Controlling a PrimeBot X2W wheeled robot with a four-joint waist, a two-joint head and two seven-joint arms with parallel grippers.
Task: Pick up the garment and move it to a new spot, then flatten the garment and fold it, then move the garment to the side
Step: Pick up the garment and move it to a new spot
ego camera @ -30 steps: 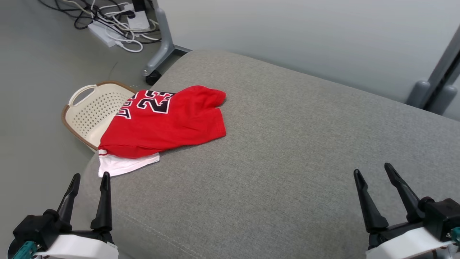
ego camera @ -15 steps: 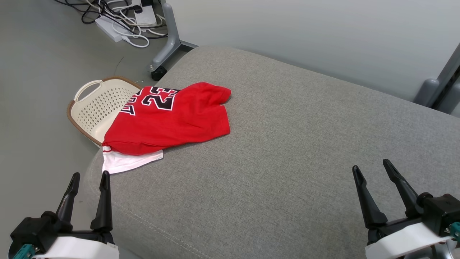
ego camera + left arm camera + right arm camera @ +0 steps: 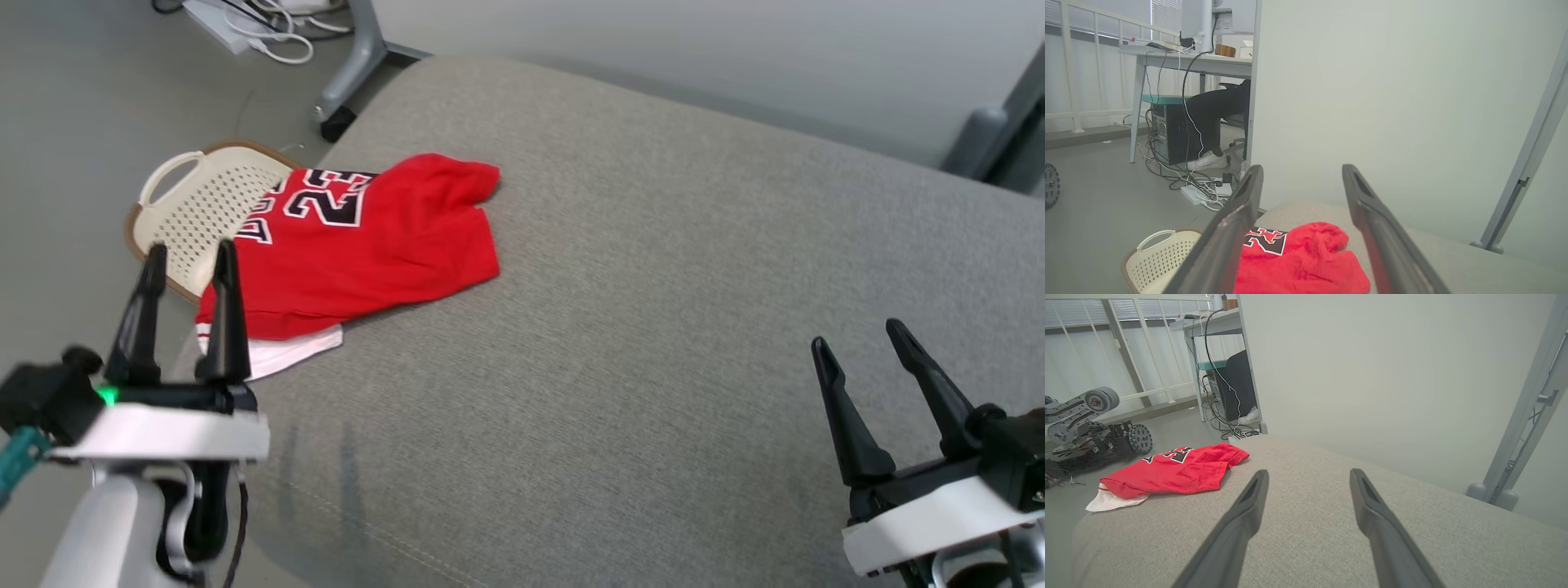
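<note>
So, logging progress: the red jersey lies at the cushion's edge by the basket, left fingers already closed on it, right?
No: the left wrist view shows the left gripper open, the red jersey lying loose beyond its fingers. The rest holds.

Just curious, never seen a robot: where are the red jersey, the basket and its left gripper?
red jersey (image 3: 384, 253), head view, its plain red middle.
basket (image 3: 200, 208), head view, its perforated cream wall.
left gripper (image 3: 189, 247), head view, midway between its open fingertips.
</note>
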